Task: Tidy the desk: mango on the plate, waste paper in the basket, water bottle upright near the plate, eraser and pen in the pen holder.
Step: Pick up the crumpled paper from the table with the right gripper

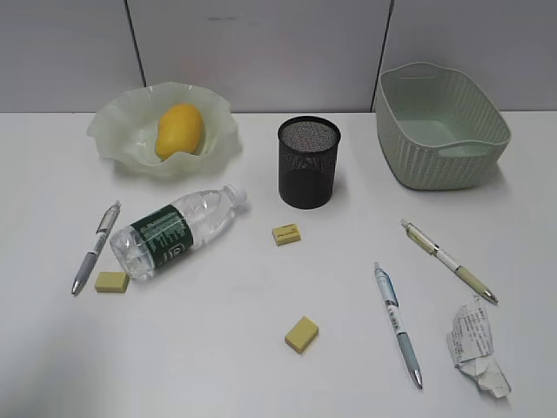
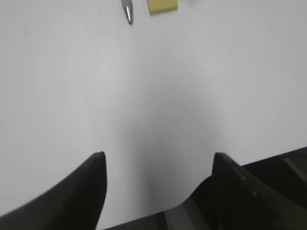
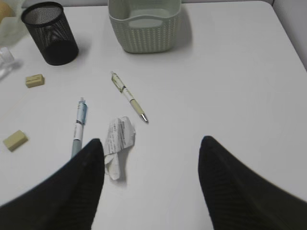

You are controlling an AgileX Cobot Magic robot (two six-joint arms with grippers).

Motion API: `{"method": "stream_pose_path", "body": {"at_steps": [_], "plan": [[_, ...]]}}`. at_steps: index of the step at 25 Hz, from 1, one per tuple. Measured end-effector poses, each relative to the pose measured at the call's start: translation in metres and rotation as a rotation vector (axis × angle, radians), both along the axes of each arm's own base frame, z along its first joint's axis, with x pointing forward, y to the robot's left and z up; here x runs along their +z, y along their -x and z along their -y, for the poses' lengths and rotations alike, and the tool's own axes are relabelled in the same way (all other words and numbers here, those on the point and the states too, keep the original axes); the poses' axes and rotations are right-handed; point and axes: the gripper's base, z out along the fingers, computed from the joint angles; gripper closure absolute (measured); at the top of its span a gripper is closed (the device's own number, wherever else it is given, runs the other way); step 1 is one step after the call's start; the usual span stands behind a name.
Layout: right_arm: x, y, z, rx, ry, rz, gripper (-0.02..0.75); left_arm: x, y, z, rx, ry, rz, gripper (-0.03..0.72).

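Both tools stand wide apart and hold nothing: in the left wrist view the left tool (image 2: 158,165) shows two dark fingers at the bottom of the frame over bare white bench (image 2: 153,96), with only a silver pen tip (image 2: 128,12) and a yellow eraser (image 2: 162,5) at the top edge; in the right wrist view the right tool (image 3: 151,153) spreads its black textured fingers at the bottom of the frame, the left one lying just beside the waste paper (image 3: 118,146). In the exterior view neither tool shows. Nearest, at the lower right of that frame, lies the crumpled waste paper, white with small black print, on the bench and well apart from the basket (image 1: 439,126). Just left of it is a blue-grey pen (image 1: 398,324), and above it a cream-and-olive pen (image 1: 448,259), both flat on the bench. A yellow eraser (image 1: 301,333) sits at lower centre, another (image 1: 286,233) at mid-frame. At centre left the clear water bottle (image 1: 174,231) lies on its side, dark green label up, white cap toward the upper right, with a grey pen (image 1: 94,246) beside its base. Farther back stand the black mesh pen holder (image 1: 308,163) at upper centre, the pale green woven-texture basket at upper right, and at upper left the translucent ruffled plate (image 1: 117,144) with the smooth yellow mango (image 1: 179,131) in it.
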Motion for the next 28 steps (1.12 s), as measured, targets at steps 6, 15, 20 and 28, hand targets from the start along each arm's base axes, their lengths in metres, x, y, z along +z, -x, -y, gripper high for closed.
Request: {"method": "stream_pose_path", "body": {"at_steps": [6,15,20,28], "plan": [[0.013,-0.03,-0.003,0.006,-0.017,-0.066,0.244,0.039,0.049,-0.02,0.0,0.127,0.318,0.173],[0.011,-0.117,-0.006,-0.018,-0.008,-0.173,0.244,0.051,0.101,-0.041,0.0,0.204,0.529,0.173],[-0.005,-0.157,-0.01,-0.005,0.015,-0.378,0.244,0.047,0.107,-0.046,0.004,0.164,0.506,0.173],[-0.034,-0.21,-0.032,0.084,0.08,-0.739,0.244,0.026,0.103,-0.044,0.002,0.144,0.444,0.174]]}}
